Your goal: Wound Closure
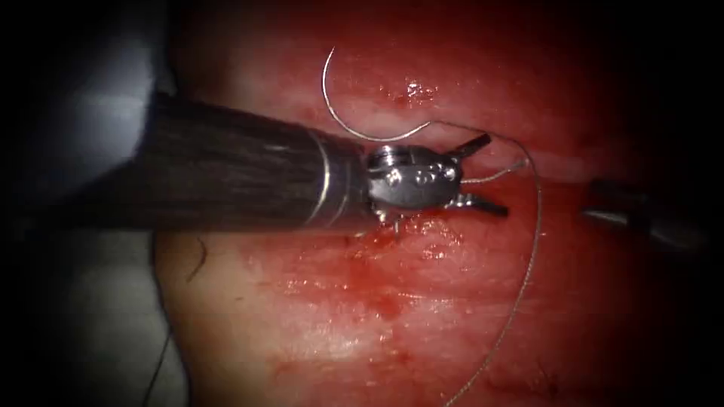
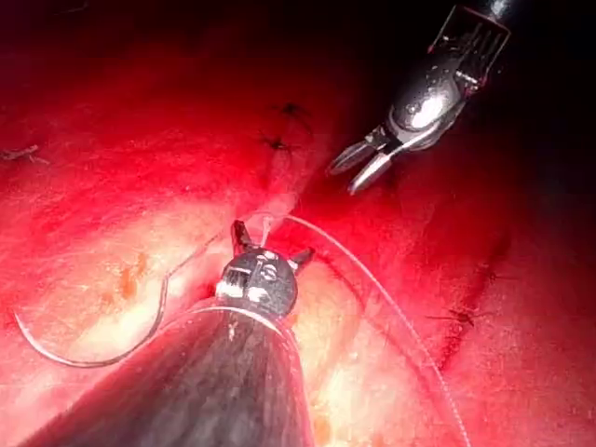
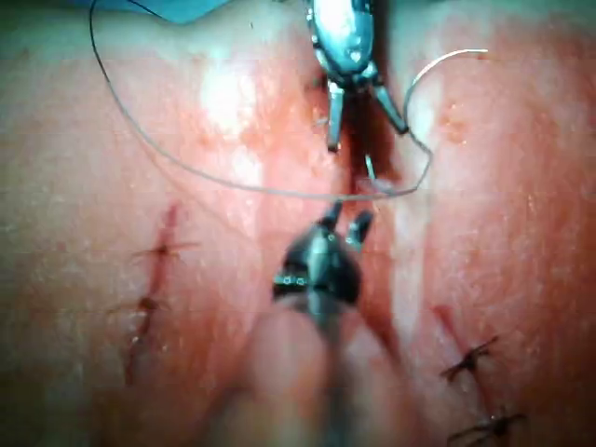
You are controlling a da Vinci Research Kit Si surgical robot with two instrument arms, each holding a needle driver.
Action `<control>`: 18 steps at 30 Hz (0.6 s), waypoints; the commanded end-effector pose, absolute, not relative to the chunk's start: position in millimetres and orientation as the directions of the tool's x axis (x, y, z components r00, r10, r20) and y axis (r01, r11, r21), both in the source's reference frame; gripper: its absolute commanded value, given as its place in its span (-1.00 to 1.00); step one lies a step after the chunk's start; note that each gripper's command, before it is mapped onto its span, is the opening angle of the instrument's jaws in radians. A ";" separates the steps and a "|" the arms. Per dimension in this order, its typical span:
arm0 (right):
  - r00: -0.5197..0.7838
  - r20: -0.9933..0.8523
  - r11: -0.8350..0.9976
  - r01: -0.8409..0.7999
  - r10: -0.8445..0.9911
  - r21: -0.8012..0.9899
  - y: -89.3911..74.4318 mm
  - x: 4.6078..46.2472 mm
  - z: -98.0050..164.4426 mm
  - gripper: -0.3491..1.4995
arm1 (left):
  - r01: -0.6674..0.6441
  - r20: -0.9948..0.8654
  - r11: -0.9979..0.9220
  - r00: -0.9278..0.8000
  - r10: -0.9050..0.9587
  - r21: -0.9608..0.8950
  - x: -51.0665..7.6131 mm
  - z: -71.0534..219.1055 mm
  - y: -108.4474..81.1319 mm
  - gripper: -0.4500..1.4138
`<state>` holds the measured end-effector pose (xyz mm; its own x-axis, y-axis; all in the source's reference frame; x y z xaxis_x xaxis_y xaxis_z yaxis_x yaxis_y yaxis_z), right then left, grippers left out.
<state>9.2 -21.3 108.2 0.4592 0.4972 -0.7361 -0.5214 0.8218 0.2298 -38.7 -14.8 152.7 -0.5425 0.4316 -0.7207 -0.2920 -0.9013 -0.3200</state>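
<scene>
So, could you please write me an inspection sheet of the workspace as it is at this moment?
Surface: tissue, wet with red fluid.
Job's things: needle lies free on the tissue, not held; thread trails from it across the cut.
Clutter: finished stitches.
Grippers: left tool open, holds nothing; right tool open, holds nothing.
Cables: nothing seen.
Surroundings: dark.

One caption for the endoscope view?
Left tool open over the cut, needle lying free on tissue.

Blue drape (image 3: 177, 7) beside older stitches (image 3: 475, 358)
</scene>
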 end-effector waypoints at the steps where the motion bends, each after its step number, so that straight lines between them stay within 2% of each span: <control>1: 0.457 -0.734 0.820 -0.523 0.501 0.234 -22.2 9.6 108.5 -0.38 | -0.294 -0.714 -0.900 -0.549 0.434 -0.321 -39.3 153.8 -15.6 0.17; 11: 0.457 -0.740 0.823 -0.520 0.494 0.228 -22.1 10.1 108.2 -0.38 | -0.308 -0.675 -0.888 -0.578 0.459 -0.341 -40.0 157.6 -16.0 -0.01; 18: 0.458 -0.742 0.825 -0.518 0.490 0.225 -22.2 10.6 108.2 -0.38 | -0.315 -0.670 -0.879 -0.569 0.477 -0.358 -40.8 158.5 -15.3 -0.01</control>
<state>10.0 -21.3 107.7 0.4573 0.4893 -0.7426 -0.5226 0.8235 0.2208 -40.5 -14.5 157.9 -0.5682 0.4748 -0.6721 -0.3135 -0.8800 -0.3567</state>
